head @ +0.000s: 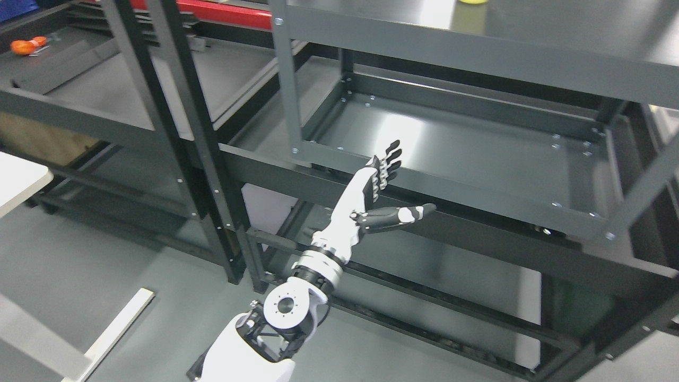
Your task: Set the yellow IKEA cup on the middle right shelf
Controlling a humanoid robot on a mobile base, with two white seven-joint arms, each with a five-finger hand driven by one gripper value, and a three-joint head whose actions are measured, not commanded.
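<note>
My left hand [379, 191] reaches up from the bottom edge, just before the front rim of the middle shelf [456, 143], which lies ahead and to my right. Above that shelf sits the top shelf [530, 32], and a cup [472, 1] stands on it near the front edge. Another shelving unit [106, 90] stands to my left, with a small object [24, 46] lying on its far left corner.

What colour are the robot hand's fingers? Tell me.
Black, on the left robot hand; clearest in the head view.
</note>
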